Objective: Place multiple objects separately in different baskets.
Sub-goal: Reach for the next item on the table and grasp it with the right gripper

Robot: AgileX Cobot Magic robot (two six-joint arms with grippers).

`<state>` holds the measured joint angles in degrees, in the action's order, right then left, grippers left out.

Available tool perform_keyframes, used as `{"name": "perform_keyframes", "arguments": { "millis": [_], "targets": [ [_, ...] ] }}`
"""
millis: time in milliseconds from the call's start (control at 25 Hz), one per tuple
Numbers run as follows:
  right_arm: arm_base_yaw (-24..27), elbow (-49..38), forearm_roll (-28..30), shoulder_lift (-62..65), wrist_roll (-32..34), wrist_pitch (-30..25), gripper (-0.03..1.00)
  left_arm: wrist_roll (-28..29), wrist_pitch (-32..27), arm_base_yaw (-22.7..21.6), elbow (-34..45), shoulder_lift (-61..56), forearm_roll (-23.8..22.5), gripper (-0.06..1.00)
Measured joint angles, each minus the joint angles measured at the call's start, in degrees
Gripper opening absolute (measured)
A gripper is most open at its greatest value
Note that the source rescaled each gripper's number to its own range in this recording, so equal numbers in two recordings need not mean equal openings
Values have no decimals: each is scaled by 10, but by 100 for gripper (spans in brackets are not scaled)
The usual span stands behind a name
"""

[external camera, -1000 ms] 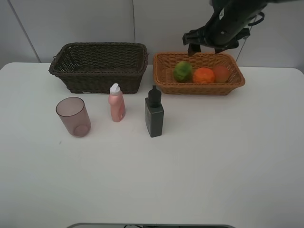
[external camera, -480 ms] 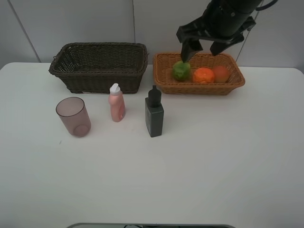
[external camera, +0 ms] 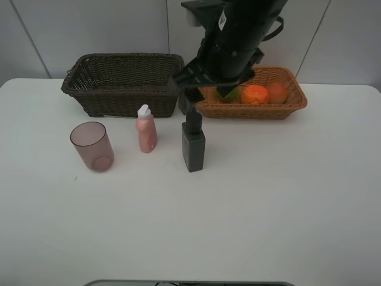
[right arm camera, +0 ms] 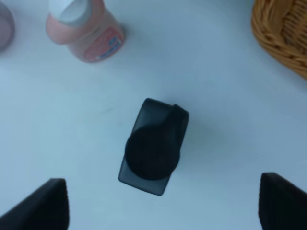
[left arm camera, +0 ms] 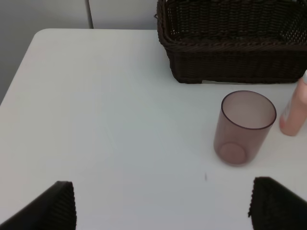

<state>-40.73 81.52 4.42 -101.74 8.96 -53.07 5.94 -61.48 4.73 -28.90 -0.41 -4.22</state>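
The dark grey-green square bottle (external camera: pixel 193 149) stands upright at the table's middle. My right gripper (external camera: pixel 201 100) hangs open just above it, and the right wrist view shows the bottle (right arm camera: pixel 153 146) from above between the spread fingertips (right arm camera: pixel 41 206). The pink white-capped bottle (external camera: pixel 146 129) and the mauve cup (external camera: pixel 91 146) stand to its left. The orange (external camera: pixel 256 94), the peach-like fruit (external camera: pixel 277 90) and the partly hidden green fruit (external camera: pixel 228 93) lie in the tan basket (external camera: pixel 262 113). The dark brown basket (external camera: pixel 122 83) holds nothing I can see. My left gripper (left arm camera: pixel 163 206) is open and empty, near the cup (left arm camera: pixel 244 127).
Both baskets stand along the table's back edge, near the grey wall. The right arm (external camera: pixel 238 36) reaches over the tan basket's left end. The left wrist view shows the dark basket (left arm camera: pixel 230 48) and the pink bottle's side (left arm camera: pixel 295 112).
My right arm has swung left from above the tan basket to just above the dark bottle. The objects have not moved.
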Motion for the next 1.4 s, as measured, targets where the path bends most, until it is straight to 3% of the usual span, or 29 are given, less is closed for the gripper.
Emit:
{"name": "perform_keyframes", "arguments": {
  "millis": [760,1280,1320,1400],
  "targets": [
    [-10,0,54,-85,142,63,100,0,0,0,0,0,0,92],
    [-10,0,56,-156,146,71,100,0,0,0,0,0,0,92],
    [-10,0,56,-157,146,73,99,0,0,0,0,0,0,92],
    [-10,1,56,-157,146,74,84,0,0,0,0,0,0,92]
  ]
}}
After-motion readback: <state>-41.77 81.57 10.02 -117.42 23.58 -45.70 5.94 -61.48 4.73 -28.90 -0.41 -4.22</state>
